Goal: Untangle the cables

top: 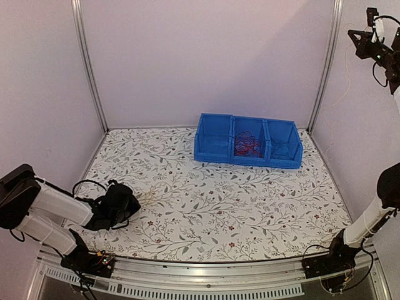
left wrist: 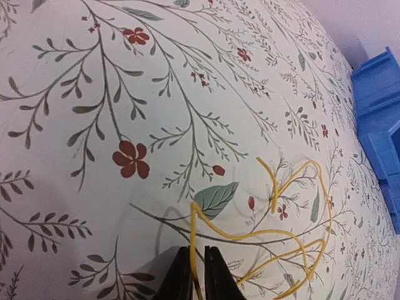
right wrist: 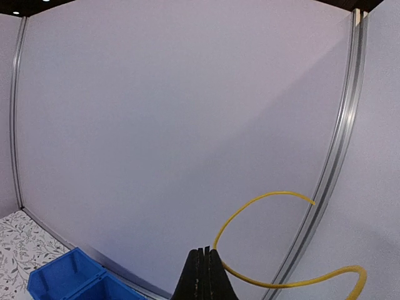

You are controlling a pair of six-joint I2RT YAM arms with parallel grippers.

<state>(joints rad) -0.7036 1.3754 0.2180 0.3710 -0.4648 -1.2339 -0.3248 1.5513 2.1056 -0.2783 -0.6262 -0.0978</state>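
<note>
**Bench** (top: 219, 212): floral covering; carries everything listed below.

**Blue bin** (top: 215, 156): three compartments, at the far side, right of centre.

**Red cables** (top: 248, 145): a snarl in the middle compartment of the bin.

**Left gripper** (left wrist: 199, 278): low at the near left, opening around a yellow cable (left wrist: 194, 237). The cable's loops lie flat on the cloth, well apart from the bin.

**Right gripper** (right wrist: 204, 275): raised high by the far right wall, pinched on a yellow strand (right wrist: 275, 194) that arcs in the air. Whether this is the same wire as the left's cannot be told.

**Handling note:** the step appears to be laying out yellow wire. Keep the right pinch firm, draw slowly, and stop if a crossing in the loops tightens rather than slides.
</note>
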